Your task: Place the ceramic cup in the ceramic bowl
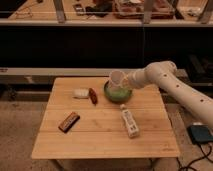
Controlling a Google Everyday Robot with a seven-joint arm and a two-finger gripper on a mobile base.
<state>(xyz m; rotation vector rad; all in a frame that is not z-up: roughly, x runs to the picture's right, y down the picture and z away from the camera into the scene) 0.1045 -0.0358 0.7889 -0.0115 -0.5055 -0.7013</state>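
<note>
The green ceramic bowl (117,95) stands on the wooden table (100,130) near its far right edge. My gripper (126,80) reaches in from the right on a white arm and is shut on the pale ceramic cup (116,78). The cup hangs tilted just above the bowl's far rim, its mouth turned up. The cup hides part of the bowl's far rim.
A white tube-shaped bottle (130,120) lies in front of the bowl. A small white packet (80,93) and a red-brown item (93,95) lie left of the bowl. A brown bar (69,121) lies front left. A dark shelf unit stands behind the table. A blue object (201,134) lies on the floor at right.
</note>
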